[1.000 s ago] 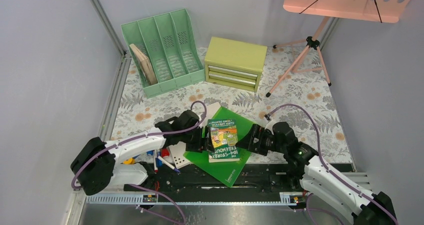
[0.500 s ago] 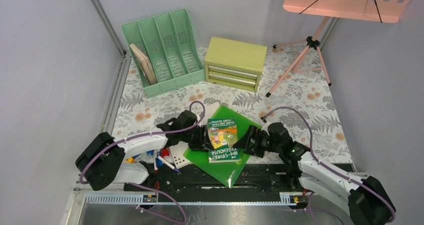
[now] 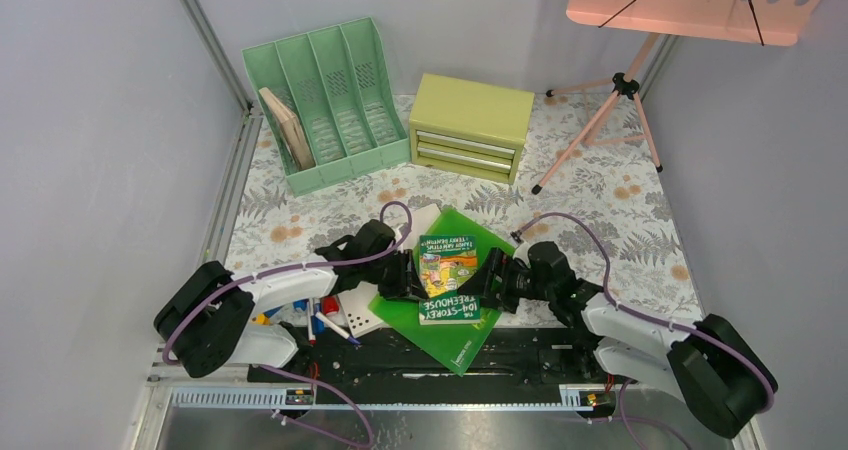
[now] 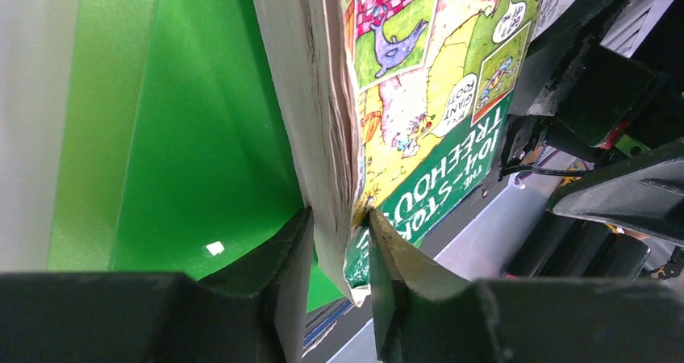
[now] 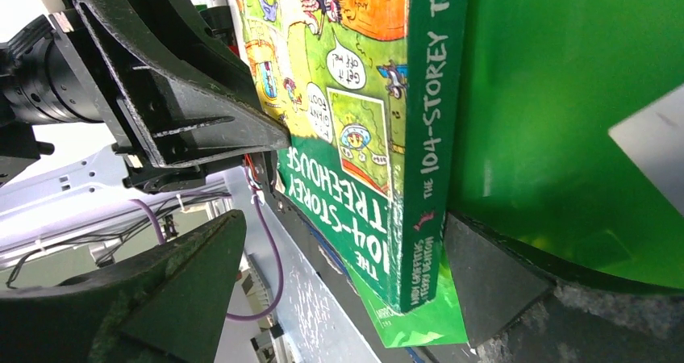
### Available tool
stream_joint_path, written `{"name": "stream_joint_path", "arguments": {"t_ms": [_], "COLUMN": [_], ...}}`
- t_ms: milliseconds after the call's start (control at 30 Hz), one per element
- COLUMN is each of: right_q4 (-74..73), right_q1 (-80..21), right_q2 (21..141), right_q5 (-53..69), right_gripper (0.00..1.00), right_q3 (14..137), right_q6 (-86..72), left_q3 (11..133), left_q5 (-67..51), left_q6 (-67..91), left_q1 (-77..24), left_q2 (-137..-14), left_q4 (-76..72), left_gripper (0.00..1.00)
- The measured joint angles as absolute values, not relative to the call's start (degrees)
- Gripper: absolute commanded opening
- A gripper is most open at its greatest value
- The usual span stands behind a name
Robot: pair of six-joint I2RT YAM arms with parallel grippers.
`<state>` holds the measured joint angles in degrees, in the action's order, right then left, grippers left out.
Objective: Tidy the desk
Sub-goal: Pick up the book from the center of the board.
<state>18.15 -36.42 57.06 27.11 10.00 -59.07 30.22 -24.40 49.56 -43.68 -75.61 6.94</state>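
Green folder (image 3: 458,346) partly hidden under book (image 3: 447,278); pink stand (image 3: 690,2) cropped at top edge.

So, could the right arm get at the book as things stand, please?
Probably yes: the open right tool straddles the spine of the book with nothing between; the left tool only pinches the page edge.

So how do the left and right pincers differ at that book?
The left pincer is pinched onto the book's page edge; the right pincer stands wide open and grips nothing. The left pincer's fingers press both faces of the book; the right pincer's fingers stand far apart around its spine edge. Both are black and face the same book from opposite sides.
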Motion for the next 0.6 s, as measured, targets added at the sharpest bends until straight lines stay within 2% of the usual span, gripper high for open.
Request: {"name": "stream_joint_path", "arguments": {"t_ms": [233, 433, 533, 600], "right_q4": [30.5, 38.8, 38.4, 36.4], "right_q1": [-36.4, -36.3, -36.3, -36.3], "right_q2": [65.6, 66.8, 65.3, 63.2], "right_q5": [31.1, 32.6, 32.6, 32.6], "right_gripper": [0.96, 0.91, 0.83, 0.75], "right_q3": [8.8, 5.8, 5.3, 5.3], "right_q6": [-61.4, -63.9, -64.0, -63.3], "left_q3": [29.8, 29.5, 29.5, 29.5], "left_q5": [-24.9, -25.1, -25.2, -25.3], "left_q6": [49.6, 49.6, 49.5, 49.6], "left_q1": [-43.5, -43.4, -43.4, -43.4], "left_q2": [-76.0, -76.0, -75.9, -75.8], "left_q4": [5.7, 5.0, 4.9, 4.8], "left_gripper": [0.1, 0.1, 0.1, 0.1]}}
